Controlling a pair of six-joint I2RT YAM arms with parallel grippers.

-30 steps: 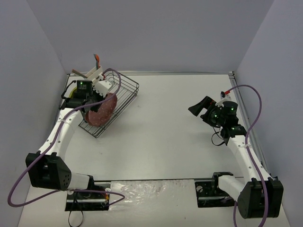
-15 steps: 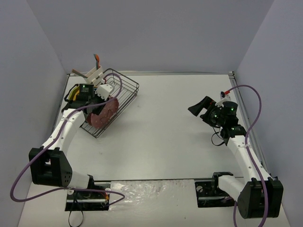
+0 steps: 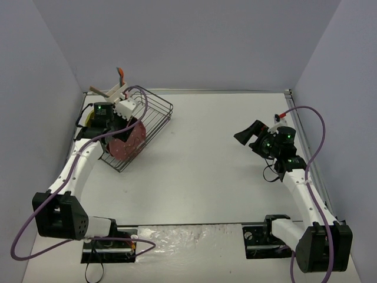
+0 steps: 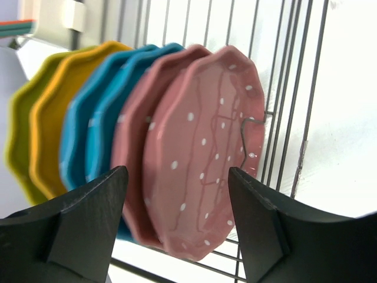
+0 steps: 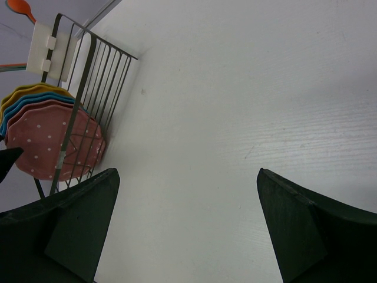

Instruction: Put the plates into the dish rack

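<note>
The left gripper [image 4: 177,174] has its jaws spread wide and pinches nothing. In the left wrist view its two dark fingers [image 4: 88,218] frame the nearest pink plate [image 4: 200,159]; I cannot tell whether either one touches the rim. That plate stands on edge at the front of a row of plates [image 4: 106,130]. A second pink one sits right behind it, then two teal, then two in yellow and yellow-green at the far end (those are blurred). All six stand close together in the dish rack [image 4: 294,88], each leaning a little. A bent wire divider crosses the face of the front pink plate.

From above, the left arm reaches into the near end of the rack, which sits at the far left of the table [image 3: 206,171]. A white caddy [image 3: 131,107] hangs at the rack's far corner, with an orange-tipped utensil [image 3: 121,73] sticking up beside it.

The right gripper [image 5: 185,177] also has its jaws wide apart and holds nothing. It hangs above bare table on the right side, well apart from the rack (its camera sees the rack and the plates only at the upper left edge).
</note>
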